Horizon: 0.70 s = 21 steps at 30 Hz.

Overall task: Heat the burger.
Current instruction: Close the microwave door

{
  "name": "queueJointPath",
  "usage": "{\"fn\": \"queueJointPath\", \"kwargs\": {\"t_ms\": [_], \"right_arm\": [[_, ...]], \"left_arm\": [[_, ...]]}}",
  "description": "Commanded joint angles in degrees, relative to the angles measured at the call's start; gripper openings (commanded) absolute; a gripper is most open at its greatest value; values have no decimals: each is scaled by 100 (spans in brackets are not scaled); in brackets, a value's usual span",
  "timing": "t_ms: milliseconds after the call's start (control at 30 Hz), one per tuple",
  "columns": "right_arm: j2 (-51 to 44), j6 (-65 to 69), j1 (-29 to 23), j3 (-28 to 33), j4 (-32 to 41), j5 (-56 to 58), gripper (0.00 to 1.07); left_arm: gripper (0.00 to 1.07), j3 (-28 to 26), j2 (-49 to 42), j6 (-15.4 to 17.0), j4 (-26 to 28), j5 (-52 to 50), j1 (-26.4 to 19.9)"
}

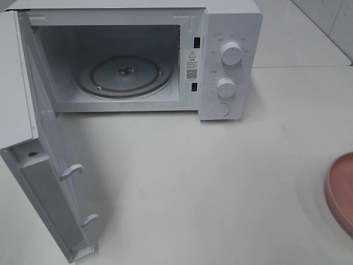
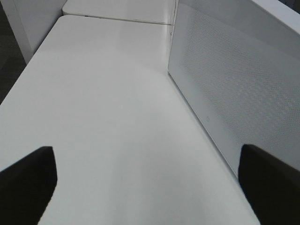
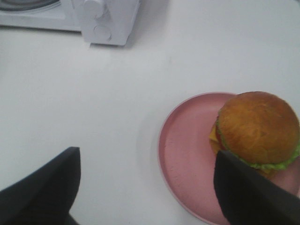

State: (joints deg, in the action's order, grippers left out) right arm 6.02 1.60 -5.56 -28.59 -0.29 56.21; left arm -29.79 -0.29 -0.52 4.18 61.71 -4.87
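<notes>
In the right wrist view the burger (image 3: pixel 258 126), with a glossy brown bun, lettuce and cheese, sits on a pink plate (image 3: pixel 183 154). My right gripper (image 3: pixel 146 159) hovers over the plate's near side, open and holding nothing. One dark finger (image 3: pixel 248 192) overlaps the burger's edge in that picture. The high view shows only the plate's rim (image 1: pixel 342 190) at the right edge, with no burger and no gripper. My left gripper (image 2: pixel 146 154) is open and empty above the table beside the microwave door (image 2: pixel 225 84).
The white microwave (image 1: pixel 229 33) stands at the back with its door (image 1: pixel 38 165) swung wide open to the left. Its glass turntable (image 1: pixel 124 74) is bare. Two knobs and a button are on its right panel. White table (image 1: pixel 209 182) lies in front.
</notes>
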Motion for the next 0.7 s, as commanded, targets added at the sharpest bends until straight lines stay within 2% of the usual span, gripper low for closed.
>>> {"fn": "queueJointPath", "kwargs": {"t_ms": [33,133,700], "right_arm": [[-401,-160,367,29,29,-120,75],[-791,-160,544,29,29,-120,75],[-728,-115,544,29,-17,-120,75]], "left_arm": [[98,11,-23,17,11,-46,-23],[98,11,-23,17,11,-46,-23],[98,11,-29,17,11,-46,-23]]}}
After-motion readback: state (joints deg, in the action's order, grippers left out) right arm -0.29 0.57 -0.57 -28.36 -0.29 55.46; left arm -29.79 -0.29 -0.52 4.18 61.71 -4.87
